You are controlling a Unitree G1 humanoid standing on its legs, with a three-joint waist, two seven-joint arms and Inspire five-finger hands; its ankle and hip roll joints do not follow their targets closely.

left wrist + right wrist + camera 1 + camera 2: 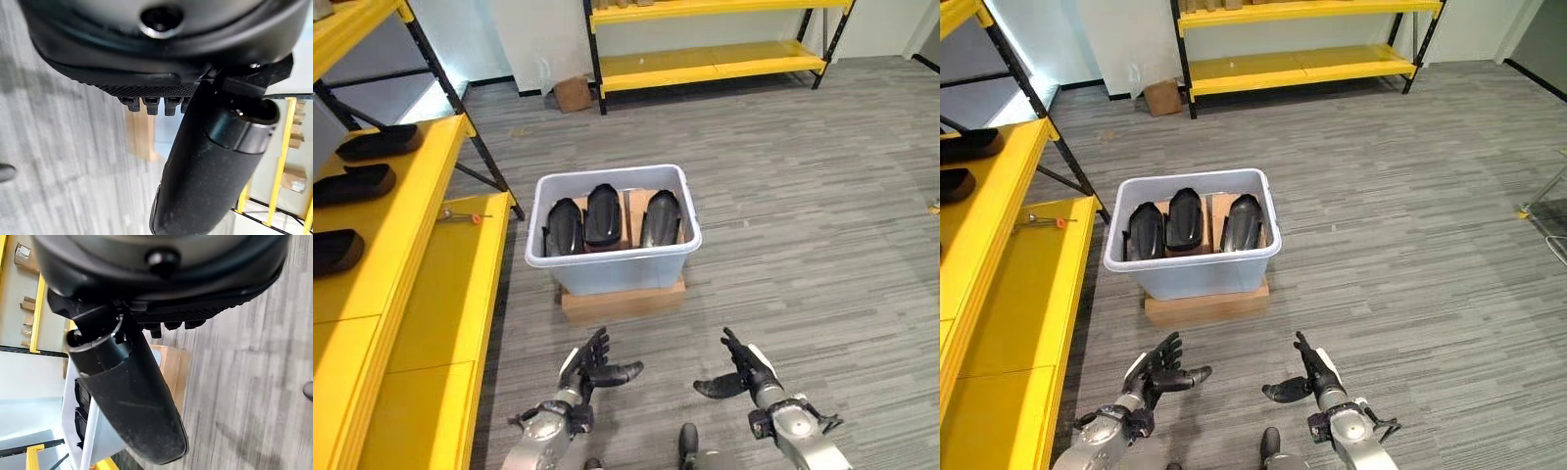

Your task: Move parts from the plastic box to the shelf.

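Grey striped carpet (803,196) covers the floor of the room. A pale plastic box (612,262) stands on a flat cardboard block (625,300) in the middle of the floor. Three black curved parts (603,215) stand side by side inside the box, leaning against a cardboard insert.

A yellow shelf (411,235) with black struts runs along the robot's left side. Three more black parts (352,183) lie in a row on its upper board. A small tool with an orange tip (462,216) lies on the lower board near the box. A second yellow shelf (705,61) stands against the far wall, with a small cardboard carton (573,94) on the floor beside it.

The left hand (590,369) hangs above the carpet, short of the box, fingers spread and relaxed, thumb pointing inward. It holds nothing and touches nothing. The right hand (742,373) mirrors it: fingers extended, thumb pointing inward, empty, clear of the box.
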